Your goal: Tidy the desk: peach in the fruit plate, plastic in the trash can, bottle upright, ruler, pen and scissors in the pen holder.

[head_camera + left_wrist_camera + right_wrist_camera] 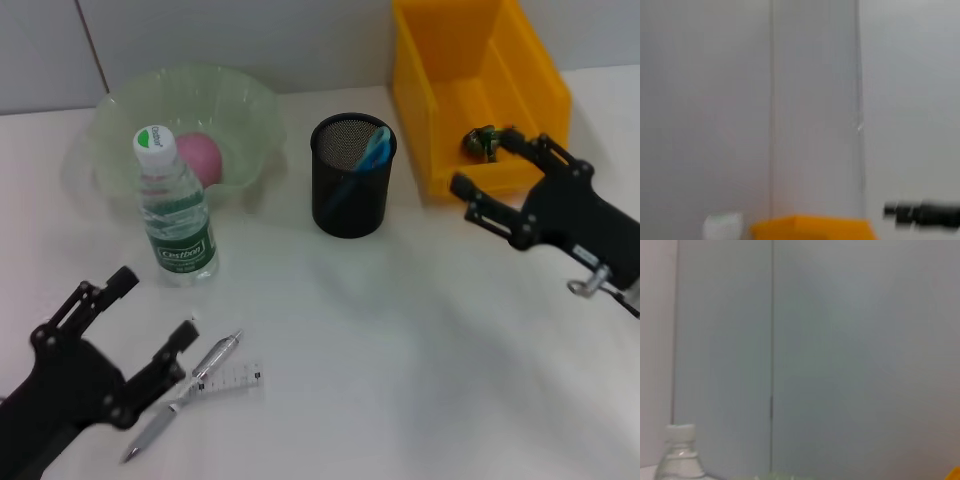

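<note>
Left end effector (150, 320) spread wide, well above near tabletop (420, 400), just beside pen (180, 400) and ruler (228, 380), touching neither. Step in hand, by judgement: picking pen or ruler for pen holder (352, 190). Next move calls for closing on slim pen lying partly across ruler. Bottle (176, 210) already upright; peach (200, 157) in fruit plate (250, 105). Blue item, likely scissors, in holder. Right end effector (490, 170) spread, empty, at trash can (530, 70) front wall; crumpled plastic (482, 141) inside.
</note>
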Robot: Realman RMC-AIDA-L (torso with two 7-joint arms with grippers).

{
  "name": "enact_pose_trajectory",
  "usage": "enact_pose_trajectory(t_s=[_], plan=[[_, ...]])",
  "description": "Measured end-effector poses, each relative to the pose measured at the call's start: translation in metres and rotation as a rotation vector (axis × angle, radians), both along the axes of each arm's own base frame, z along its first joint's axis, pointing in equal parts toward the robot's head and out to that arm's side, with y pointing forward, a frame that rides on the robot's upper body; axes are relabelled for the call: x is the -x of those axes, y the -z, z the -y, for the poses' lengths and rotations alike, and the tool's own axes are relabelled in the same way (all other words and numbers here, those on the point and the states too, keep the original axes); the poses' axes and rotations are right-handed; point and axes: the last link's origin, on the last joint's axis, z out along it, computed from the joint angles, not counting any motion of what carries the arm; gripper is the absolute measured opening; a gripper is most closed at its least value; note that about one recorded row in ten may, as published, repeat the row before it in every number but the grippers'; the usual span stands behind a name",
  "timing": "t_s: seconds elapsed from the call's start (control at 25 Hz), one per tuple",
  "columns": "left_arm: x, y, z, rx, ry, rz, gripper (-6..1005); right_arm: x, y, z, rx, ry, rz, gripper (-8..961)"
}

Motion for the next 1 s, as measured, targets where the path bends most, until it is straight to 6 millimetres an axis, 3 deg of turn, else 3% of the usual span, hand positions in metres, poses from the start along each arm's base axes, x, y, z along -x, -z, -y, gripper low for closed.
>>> enact_pose_trajectory(t_s=[0.08,0.12,0.28,0.44,0.52,0.8,1.0], plan=[[-0.002,-0.003,0.006,-0.001,0.022,0.021,796,-0.004,-0.004,0.007,0.032,0.001,0.007,824],[-0.005,-0.014,0.018,0.023,0.091,0.065,796,-0.007,-0.011,0.01,0.052,-0.003,0.011,824],[-0.009,-0.023,0.017,0.116,0.154,0.099,796,-0.011,-0.016,0.016,0.1,0.0,-0.002,823],[-0.016,-0.022,-0.002,0.265,0.192,0.075,796,-0.015,-0.021,0.02,0.162,0.007,-0.01,823],[-0.026,-0.022,-0.029,0.381,0.215,0.007,796,-0.02,-0.024,0.023,0.165,0.015,0.009,823],[-0.032,-0.025,-0.067,0.327,0.173,-0.154,796,-0.026,-0.025,0.026,0.161,0.04,0.02,823],[-0.052,-0.022,-0.074,0.317,0.176,-0.256,796,-0.027,-0.023,0.028,0.166,0.047,0.019,823]])
